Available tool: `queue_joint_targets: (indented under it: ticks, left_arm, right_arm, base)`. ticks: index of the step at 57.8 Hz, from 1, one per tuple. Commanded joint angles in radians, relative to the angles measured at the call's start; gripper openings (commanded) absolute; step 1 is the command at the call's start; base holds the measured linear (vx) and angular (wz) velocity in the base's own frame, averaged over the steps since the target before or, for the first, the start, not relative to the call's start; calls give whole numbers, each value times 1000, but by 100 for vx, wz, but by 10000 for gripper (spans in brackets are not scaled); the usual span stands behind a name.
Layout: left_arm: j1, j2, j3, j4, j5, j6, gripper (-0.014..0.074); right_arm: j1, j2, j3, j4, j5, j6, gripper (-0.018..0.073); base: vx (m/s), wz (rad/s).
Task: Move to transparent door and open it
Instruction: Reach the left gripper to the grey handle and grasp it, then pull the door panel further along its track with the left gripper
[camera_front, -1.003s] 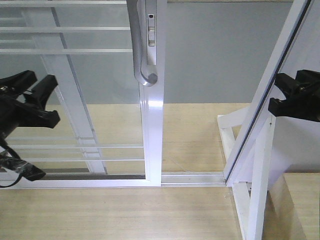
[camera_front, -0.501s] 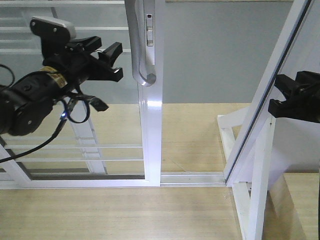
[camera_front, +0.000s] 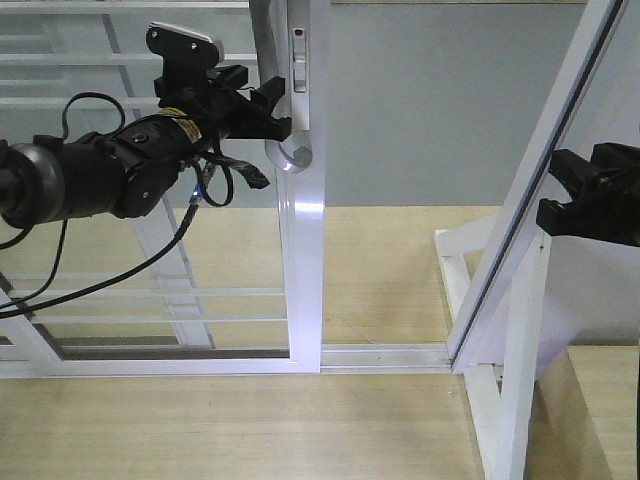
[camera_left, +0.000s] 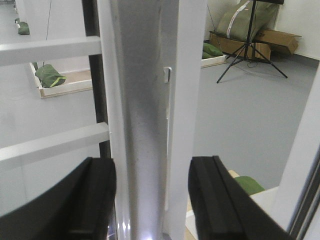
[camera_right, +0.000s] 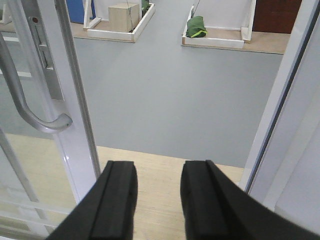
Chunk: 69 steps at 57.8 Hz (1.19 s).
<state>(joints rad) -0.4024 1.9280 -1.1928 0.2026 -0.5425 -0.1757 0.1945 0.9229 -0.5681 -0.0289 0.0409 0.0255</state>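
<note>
The transparent door (camera_front: 200, 250) is a clear glass panel in a glossy white frame with thin white bars. Its grey curved handle (camera_front: 283, 152) runs down the right rail. My left gripper (camera_front: 275, 112) is open at the handle, at mid height. In the left wrist view the handle (camera_left: 145, 115) stands between its two black fingers (camera_left: 95, 200), with a gap on each side. My right gripper (camera_front: 548, 188) is open and empty at the right, apart from the door. The right wrist view shows the handle (camera_right: 25, 100) to the left of that gripper (camera_right: 160, 200).
A second white-framed glass panel (camera_front: 560, 170) leans at the right on a white stand (camera_front: 470, 290). A white floor track (camera_front: 385, 355) runs between the two. Behind the door are a wood platform and grey floor (camera_front: 420, 110). A light wood box (camera_front: 600, 410) sits at bottom right.
My left arm has moved toward the door and swung right, bringing its open gripper up to the door handle. The right gripper and the door have not moved.
</note>
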Motion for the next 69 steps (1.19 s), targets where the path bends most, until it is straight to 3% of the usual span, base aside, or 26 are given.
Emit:
queue_joint_targets:
  ticks: [1, 24, 40, 51, 69]
  left_arm:
    - [-4, -22, -76, -21, -74, 1, 464]
    - [4, 46, -238, -67, 19, 90, 464]
    - [40, 17, -234, -248, 42, 94, 462]
    - [67, -34, -234, -248, 119, 160, 462]
    - [104, -86, -234, -248, 207, 168, 462]
  right_arm:
    - [-7, -13, -28, -7, -73, -7, 302]
    - [-7, -13, -28, -7, -68, -7, 302]
    - [-7, -13, -28, -8, -34, -7, 302]
    - [-7, -13, -28, -8, -33, -8, 302]
    - [-7, -13, -28, -8, -33, -45, 302]
  base:
    - [0, 0]
    - [0, 0]
    - [0, 0]
    - [0, 0]
    - [0, 0]
